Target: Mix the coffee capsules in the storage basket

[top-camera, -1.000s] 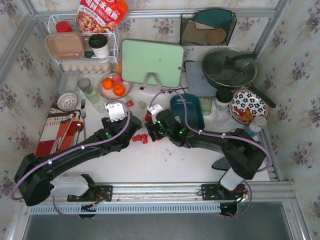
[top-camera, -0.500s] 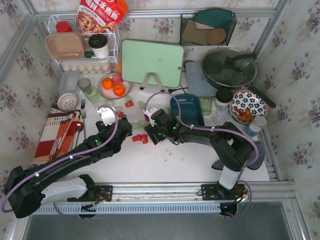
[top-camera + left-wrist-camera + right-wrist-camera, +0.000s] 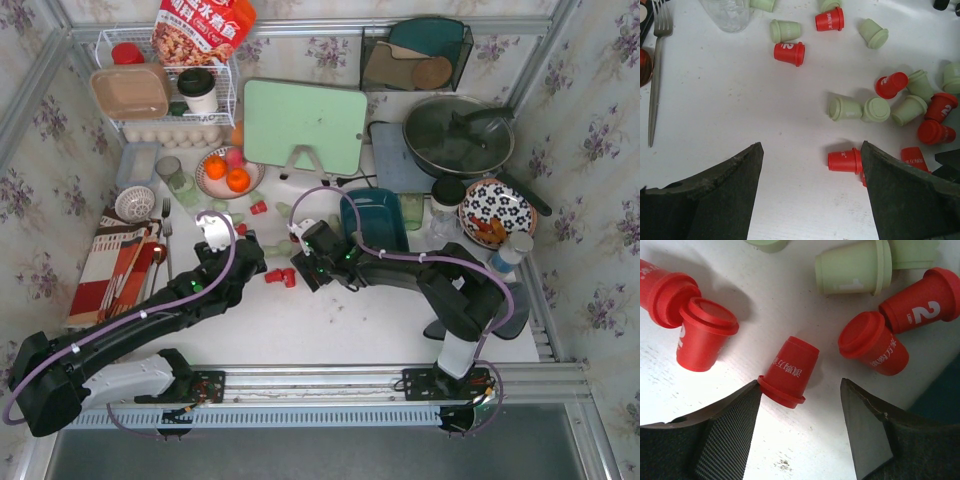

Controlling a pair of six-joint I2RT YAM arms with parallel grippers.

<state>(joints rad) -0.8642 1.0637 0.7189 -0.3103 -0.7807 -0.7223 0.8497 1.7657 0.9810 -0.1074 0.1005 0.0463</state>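
Note:
Red and mint green coffee capsules [image 3: 258,208] lie scattered on the white table left of the dark teal storage basket [image 3: 385,222]. No capsule shows inside the basket. My left gripper [image 3: 238,262] is open and empty [image 3: 810,150] above bare table, and a red capsule [image 3: 844,161] lies on its side on the table below. My right gripper [image 3: 304,268] is open [image 3: 801,384] low over the table. A red capsule [image 3: 788,371] lies between its jaws, its rim touching the left finger [image 3: 730,435]. The basket's corner [image 3: 946,405] shows at its right.
A clear glass [image 3: 727,12] and a fork [image 3: 656,75] lie left of the capsules. A plate of oranges [image 3: 228,172], a white wire rack [image 3: 165,90], a green board [image 3: 303,125], a pan [image 3: 458,135] and a flowered bowl [image 3: 497,212] stand behind and to the right.
My left arm has drawn back to the left, uncovering capsules in the middle. My right gripper has come down toward the red capsules. Little has moved in the last half second.

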